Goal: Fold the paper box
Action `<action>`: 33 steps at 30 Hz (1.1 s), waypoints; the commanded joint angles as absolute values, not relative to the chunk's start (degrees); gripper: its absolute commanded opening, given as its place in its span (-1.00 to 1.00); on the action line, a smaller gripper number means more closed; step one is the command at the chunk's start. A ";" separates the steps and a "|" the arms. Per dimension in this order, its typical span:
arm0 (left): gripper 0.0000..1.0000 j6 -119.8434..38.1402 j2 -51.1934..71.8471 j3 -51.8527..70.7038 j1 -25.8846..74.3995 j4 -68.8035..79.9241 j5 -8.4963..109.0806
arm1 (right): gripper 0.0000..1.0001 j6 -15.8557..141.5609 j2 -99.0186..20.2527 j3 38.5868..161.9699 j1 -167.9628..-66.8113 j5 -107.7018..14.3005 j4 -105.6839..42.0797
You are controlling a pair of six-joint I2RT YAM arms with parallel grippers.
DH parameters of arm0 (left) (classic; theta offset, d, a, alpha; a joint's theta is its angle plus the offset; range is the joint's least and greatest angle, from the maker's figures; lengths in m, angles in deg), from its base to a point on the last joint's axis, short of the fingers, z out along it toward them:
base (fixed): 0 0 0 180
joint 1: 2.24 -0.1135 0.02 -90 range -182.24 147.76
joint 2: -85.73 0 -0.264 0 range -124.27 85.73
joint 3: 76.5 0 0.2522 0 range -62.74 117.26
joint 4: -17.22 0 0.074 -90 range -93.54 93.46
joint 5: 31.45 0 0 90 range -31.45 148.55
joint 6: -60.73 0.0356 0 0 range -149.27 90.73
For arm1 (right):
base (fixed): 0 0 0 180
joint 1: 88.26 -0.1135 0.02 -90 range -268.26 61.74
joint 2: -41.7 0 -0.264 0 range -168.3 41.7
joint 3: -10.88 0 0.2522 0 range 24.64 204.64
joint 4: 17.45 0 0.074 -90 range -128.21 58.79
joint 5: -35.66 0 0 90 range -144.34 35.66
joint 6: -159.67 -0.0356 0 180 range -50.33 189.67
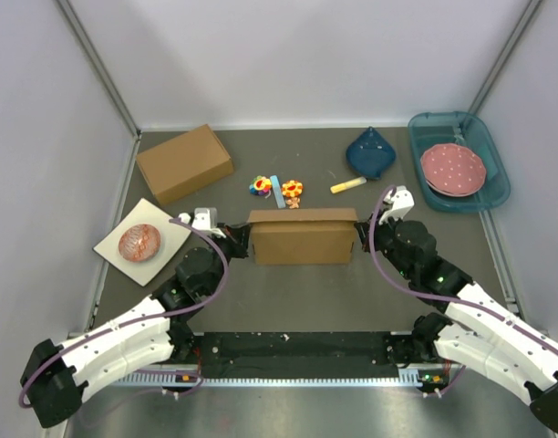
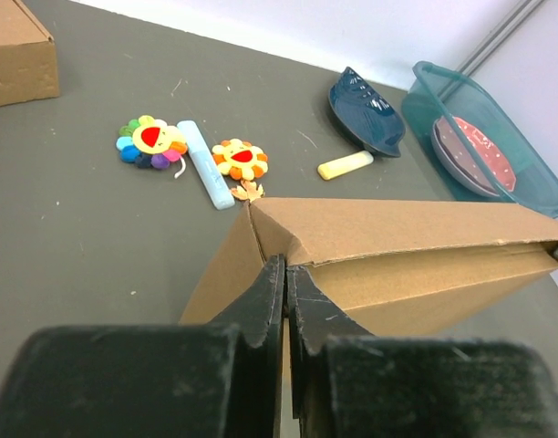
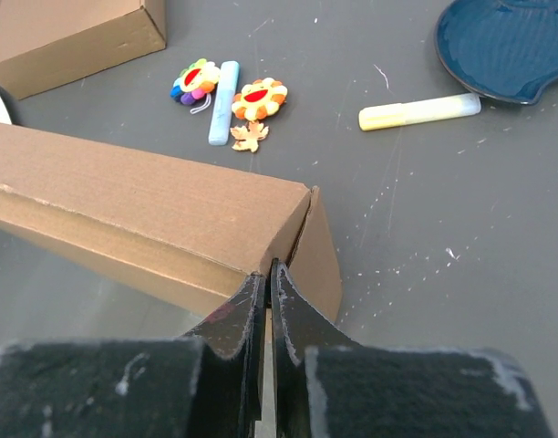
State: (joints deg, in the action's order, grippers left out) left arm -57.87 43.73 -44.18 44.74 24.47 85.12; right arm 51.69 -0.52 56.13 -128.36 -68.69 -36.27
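Note:
The paper box (image 1: 302, 237) is plain brown cardboard and stands in the middle of the table as a shallow, long box, its long side facing the arms. My left gripper (image 1: 245, 239) is at its left end, shut on the end flap there; in the left wrist view the jaws (image 2: 286, 265) pinch the cardboard edge of the box (image 2: 397, 246). My right gripper (image 1: 361, 235) is at its right end, shut on the end flap; in the right wrist view the jaws (image 3: 268, 269) pinch the corner edge of the box (image 3: 142, 210).
A deeper ready-made brown box (image 1: 183, 162) stands at the back left. A white tile with a reddish dish (image 1: 140, 242) lies left. Behind the paper box lie two flower toys (image 1: 261, 186), a blue marker (image 1: 277, 192), a yellow marker (image 1: 347, 185) and a dark blue dish (image 1: 371, 153). A teal bin (image 1: 498, 173) holds a pink plate.

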 commanded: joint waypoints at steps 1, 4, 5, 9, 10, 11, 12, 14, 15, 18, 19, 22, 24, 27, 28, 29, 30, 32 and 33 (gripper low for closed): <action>-0.87 -58.72 44.42 -44.12 45.39 5.75 83.87 | -1.00 49.80 -2.42 53.56 -128.87 -67.52 -44.57; -0.74 -58.54 45.47 -42.54 45.39 4.43 83.60 | -1.00 49.72 -2.60 53.82 -128.87 -67.61 -44.57; -0.68 -58.45 45.74 -42.35 45.39 4.34 83.60 | -1.00 49.72 -2.60 53.91 -128.87 -67.53 -44.65; -0.60 -58.36 46.44 -40.86 45.31 4.42 83.69 | -1.00 49.54 -2.77 54.17 -128.87 -67.44 -44.74; -0.59 -58.62 46.53 -40.60 45.39 4.51 83.78 | -1.00 49.45 -2.77 54.26 -128.87 -67.52 -44.83; -0.58 -58.63 46.62 -40.33 45.39 4.42 83.69 | -1.00 49.45 -2.77 54.35 -128.87 -67.53 -44.83; -0.58 -58.54 46.80 -39.72 45.39 4.51 83.78 | -1.00 49.54 -2.77 54.44 -128.87 -67.53 -44.83; -0.57 -58.45 46.71 -39.19 45.39 4.69 83.87 | -1.00 49.54 -2.69 54.70 -128.78 -67.44 -45.00; -0.57 -58.45 46.71 -38.75 45.39 4.86 84.04 | -1.00 49.54 -2.77 54.79 -128.78 -67.44 -45.09; -0.58 -57.75 46.80 -37.79 45.39 5.13 84.74 | -1.00 49.54 -2.69 54.88 -128.78 -67.26 -45.09; -0.58 -57.66 46.71 -37.52 45.31 5.30 85.01 | -1.00 49.54 -2.69 54.88 -128.86 -67.35 -45.09; -0.57 -56.96 46.80 -36.64 45.31 5.48 85.36 | -1.00 49.54 -2.77 54.97 -128.86 -67.26 -45.18; -0.58 -56.78 46.97 -36.20 45.31 5.57 85.53 | -1.00 49.54 -2.77 54.97 -128.78 -67.17 -45.18; -0.66 -56.70 47.06 -35.76 45.31 5.57 85.54 | -1.00 49.54 -2.86 54.88 -128.87 -67.09 -45.09; -0.74 -56.78 47.06 -35.85 45.31 6.00 85.62 | -1.00 49.45 -2.95 54.88 -128.78 -67.00 -45.18; -0.97 -56.69 47.06 -35.85 45.31 6.18 85.62 | -1.00 49.54 -3.04 54.88 -128.86 -67.00 -45.18; -1.00 -56.52 46.97 -36.20 45.31 6.44 85.54 | -1.00 49.45 -3.13 54.88 -128.87 -66.91 -45.18; -1.00 -56.43 46.62 -36.81 45.31 7.15 85.19 | -1.00 49.45 -3.30 54.88 -128.87 -66.74 -45.09; -1.00 -56.26 46.27 -37.08 45.31 7.32 85.10 | -1.00 49.28 -3.22 54.88 -128.78 -66.73 -45.18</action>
